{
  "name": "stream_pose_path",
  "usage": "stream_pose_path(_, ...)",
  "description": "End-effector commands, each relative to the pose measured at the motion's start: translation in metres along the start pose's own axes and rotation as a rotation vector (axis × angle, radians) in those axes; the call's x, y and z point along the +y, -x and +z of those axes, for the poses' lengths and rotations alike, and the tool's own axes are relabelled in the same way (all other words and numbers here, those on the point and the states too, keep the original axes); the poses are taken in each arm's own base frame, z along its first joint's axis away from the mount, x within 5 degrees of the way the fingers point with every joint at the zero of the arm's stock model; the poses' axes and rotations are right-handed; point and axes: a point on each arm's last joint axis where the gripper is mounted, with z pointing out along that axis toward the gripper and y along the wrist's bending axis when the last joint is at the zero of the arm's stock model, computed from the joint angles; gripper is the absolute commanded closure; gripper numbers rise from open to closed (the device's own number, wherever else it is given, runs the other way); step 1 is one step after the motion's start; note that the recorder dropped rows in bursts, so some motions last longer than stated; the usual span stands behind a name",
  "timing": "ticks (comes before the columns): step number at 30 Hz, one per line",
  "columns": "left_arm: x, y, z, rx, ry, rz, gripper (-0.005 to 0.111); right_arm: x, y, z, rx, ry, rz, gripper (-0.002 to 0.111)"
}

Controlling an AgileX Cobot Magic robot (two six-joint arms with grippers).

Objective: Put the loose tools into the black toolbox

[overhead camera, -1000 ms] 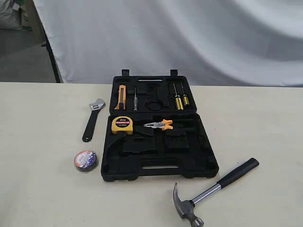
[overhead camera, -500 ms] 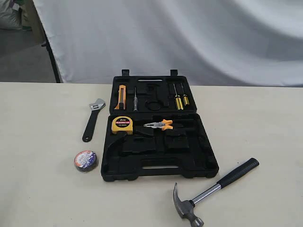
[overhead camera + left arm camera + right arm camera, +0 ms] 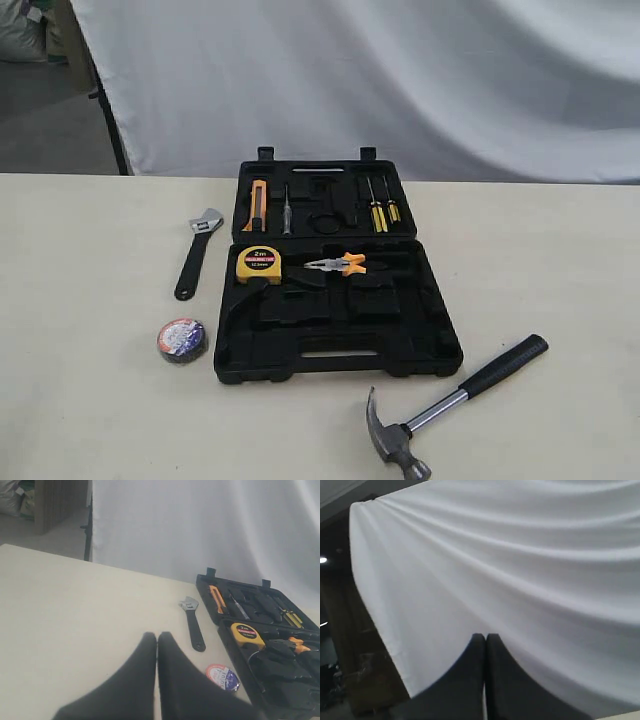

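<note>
Holding tape measure (image 3: pixel 258 263) and pliers (image 3: pixel 340 264), the black toolbox (image 3: pixel 250 345) lies open; both jaws clenched empty.

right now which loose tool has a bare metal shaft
The claw hammer, off the near right corner of the black toolbox; the adjustable wrench has an all-black handle and the tape roll has no shaft.

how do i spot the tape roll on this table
Find the open black toolbox on the table. Just off its near-left corner in the exterior view lies the tape roll. It is small, round and dark with a purplish label, unlike the long wrench beyond it.
</note>
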Motion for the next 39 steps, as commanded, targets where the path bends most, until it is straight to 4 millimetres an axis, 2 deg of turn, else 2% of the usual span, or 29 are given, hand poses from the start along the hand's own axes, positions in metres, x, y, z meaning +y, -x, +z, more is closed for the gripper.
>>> stream_pose_path(1, 0.001, 0.002, 0.0, -0.02, 0.021, 0.0, 0.106, 0.0, -0.014, 0.012, 0.149, 0.025, -0.054, 0.109)
stream_pose_path(6, 0.001, 0.002, 0.0, -0.02, 0.021, 0.0, 0.106, -0.003, -0.025, 0.041, 0.348, 0.008, -0.035, 0.109)
stream_pose_path(10, 0.001, 0.002, 0.0, -0.02, 0.021, 0.0, 0.106, -0.006, -0.048, 0.063, 0.514, 0.034, 0.045, 0.109)
stream_pose_path(19, 0.001, 0.002, 0.0, -0.02, 0.021, 0.0, 0.106, -0.003, -0.098, 0.122, 0.819, 0.279, 0.251, 0.109)
stream_pose_path(22, 0.001, 0.002, 0.0, -0.02, 0.021, 0.0, 0.106, 0.004, -0.117, 0.146, 0.888, 0.367, 0.303, 0.109)
stream_pose_path(25, 0.001, 0.002, 0.0, -0.02, 0.021, 0.0, 0.106, 0.025, -0.141, 0.172, 0.948, 0.446, 0.304, 0.109)
stream_pose_path(28, 0.001, 0.002, 0.0, -0.02, 0.021, 0.0, 0.106, 0.064, -0.167, 0.204, 1.001, 0.541, 0.218, 0.109)
stream_pose_path(32, 0.001, 0.002, 0.0, -0.02, 0.021, 0.0, 0.106, 0.121, -0.203, 0.239, 1.075, 0.548, -0.08, 0.109)
stream_pose_path(36, 0.001, 0.002, 0.0, -0.02, 0.021, 0.0, 0.106, 0.166, -0.23, 0.252, 1.081, 0.523, -0.318, 0.109)
stream_pose_path(39, 0.001, 0.002, 0.0, -0.02, 0.021, 0.0, 0.106, 0.199, -0.248, 0.249, 1.055, 0.614, -0.442, 0.109)
